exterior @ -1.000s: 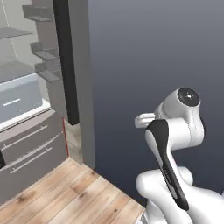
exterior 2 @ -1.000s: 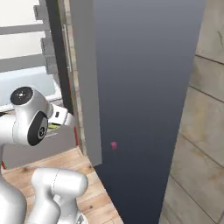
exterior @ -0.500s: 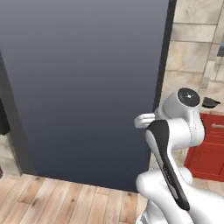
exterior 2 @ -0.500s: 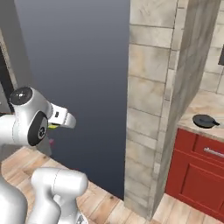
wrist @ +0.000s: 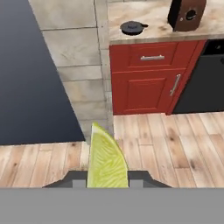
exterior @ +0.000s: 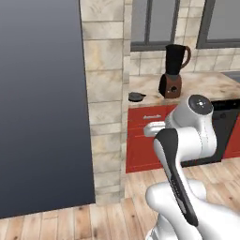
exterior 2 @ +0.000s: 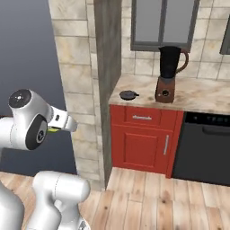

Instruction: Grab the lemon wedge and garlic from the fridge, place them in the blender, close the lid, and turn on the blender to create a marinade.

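1. The lemon wedge point(wrist: 106, 159) sits pinched between the fingers point(wrist: 141, 178), pointed end away from the hand, carried at the end of the arm well apart from the counter point(exterior 2: 143, 87). In the right base view it is a sliver of yellow-green at the wrist point(exterior 2: 54, 130).
2. The blender point(exterior 2: 170, 74) stands upright on the counter below the window, jar open at the top. The lid point(exterior 2: 128, 95) lies flat on the counter to its left, near the counter's end by the stone pillar point(exterior 2: 108, 67).
3. The garlic is not carried; judged from this, that fetch is not yet done.
4. Risk: the wedge is tiny and held by its lower part only. A jolt while the base drives could shift or drop it onto the wood floor point(wrist: 175, 140).
5. Risk: the jar mouth is narrow and high. Releasing off-centre would put the wedge on the counter or behind the base.
6. Risk: an arm sweep toward the jar could knock the lid off the counter edge.
7. Change from the earlier frames: both base views have swung away from the open fridge interior, past its dark side panel point(exterior: 42, 103), to face the red cabinets point(exterior 2: 143, 143). This is camera travel with the base; the arm's posture looks unchanged.
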